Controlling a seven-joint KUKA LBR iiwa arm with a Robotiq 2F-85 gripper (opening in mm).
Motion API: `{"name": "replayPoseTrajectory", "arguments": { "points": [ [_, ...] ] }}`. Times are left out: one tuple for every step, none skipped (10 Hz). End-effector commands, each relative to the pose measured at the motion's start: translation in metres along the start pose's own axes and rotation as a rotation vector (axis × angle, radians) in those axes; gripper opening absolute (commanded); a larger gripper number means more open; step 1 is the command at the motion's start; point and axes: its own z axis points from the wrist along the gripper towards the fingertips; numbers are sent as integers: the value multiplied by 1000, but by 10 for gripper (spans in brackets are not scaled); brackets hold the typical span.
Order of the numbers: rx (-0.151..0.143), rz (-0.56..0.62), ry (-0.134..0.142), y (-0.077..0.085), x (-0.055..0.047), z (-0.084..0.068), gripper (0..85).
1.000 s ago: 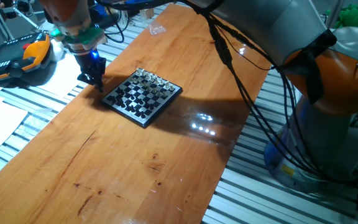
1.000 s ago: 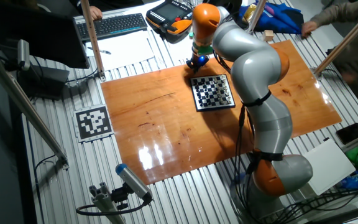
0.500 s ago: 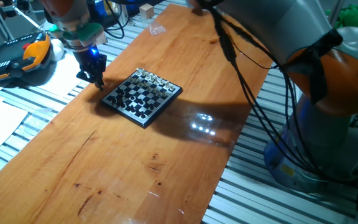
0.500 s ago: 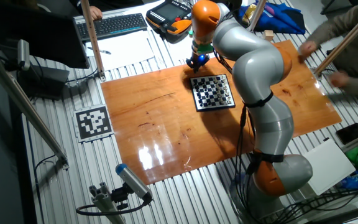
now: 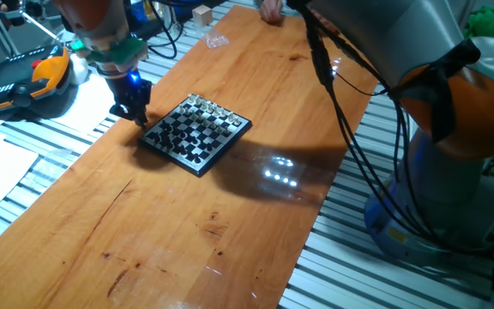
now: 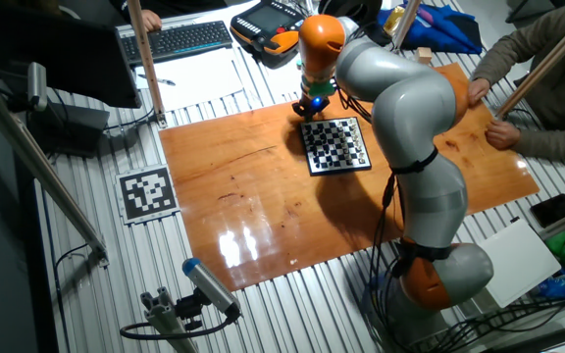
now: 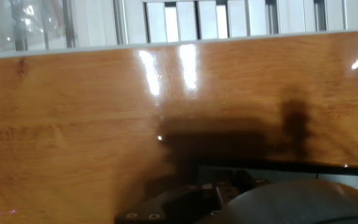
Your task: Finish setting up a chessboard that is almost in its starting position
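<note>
The chessboard [image 5: 195,135] lies flat mid-table with the gripper [image 5: 136,112] low just off its 9 o'clock corner, jaw gap impossible to tell, and its tiny pieces look light, smooth and easily toppled, so each likely wants a gentle pinch near the top.

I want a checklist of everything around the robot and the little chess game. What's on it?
Surface: wooden table, glossy, scratched, lamp glare.
Job's things: chessboard flat on the table, pieces in rows along two opposite sides; too small to tell which are misplaced.
Clutter: small clear item and small block at the far end.
Hand: hand low beside the board's corner; open or shut, cannot tell.
Cables: black cables hang along the arm.
Surroundings: orange pendant, keyboard, people's hands at the table edge.
</note>
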Motion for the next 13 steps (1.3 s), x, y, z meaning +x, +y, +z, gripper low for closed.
{"name": "replayPoseTrajectory", "arguments": {
  "points": [
    [0, 0, 2, 0, 2, 0, 170],
    [8, 0, 1, 0, 4, 1, 170],
    [6, 2, -3, 0, 7, 4, 170],
    [3, 3, -5, 1, 8, 6, 170],
    [3, 2, -5, 1, 9, 6, 170],
    [10, 0, -8, 1, 10, 8, 170],
    [10, -1, -10, 0, 10, 9, 170],
    [10, -1, -14, 0, 10, 11, 170],
    [9, 0, -19, 0, 10, 13, 170],
    [13, -3, -19, -1, 10, 13, 170],
    [13, -3, -19, -1, 11, 15, 170],
    [13, -3, -19, -1, 11, 15, 170],
    [13, -1, -19, -1, 12, 15, 170]
  ]
}}
